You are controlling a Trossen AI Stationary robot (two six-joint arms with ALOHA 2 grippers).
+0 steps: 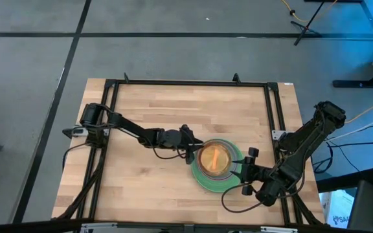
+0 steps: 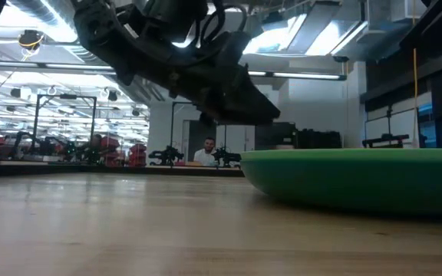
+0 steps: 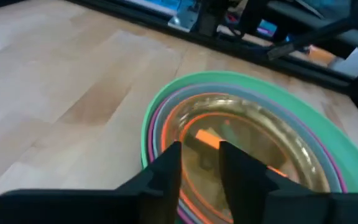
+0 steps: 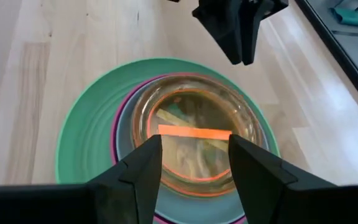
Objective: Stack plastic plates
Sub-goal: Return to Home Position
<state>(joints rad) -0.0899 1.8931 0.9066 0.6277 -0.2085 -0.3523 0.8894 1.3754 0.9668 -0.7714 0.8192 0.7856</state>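
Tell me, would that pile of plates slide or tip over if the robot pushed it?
Probably slide, not tip: the stack of plates sits low and wide on the big green plate. The plates nest inside each other, so they'd likely move together. The small orange plate on top looks thin and see-through, so it's probably very light.

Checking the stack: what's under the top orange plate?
Under the orange plate, a magenta plate and grey-teal plate show rims, large green plate lowest. Any small plates between are covered.

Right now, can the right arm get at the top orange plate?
Probably yes: the right gripper hangs open beside the stack, the orange plate lies uncovered, and the left gripper is at the opposite rim.
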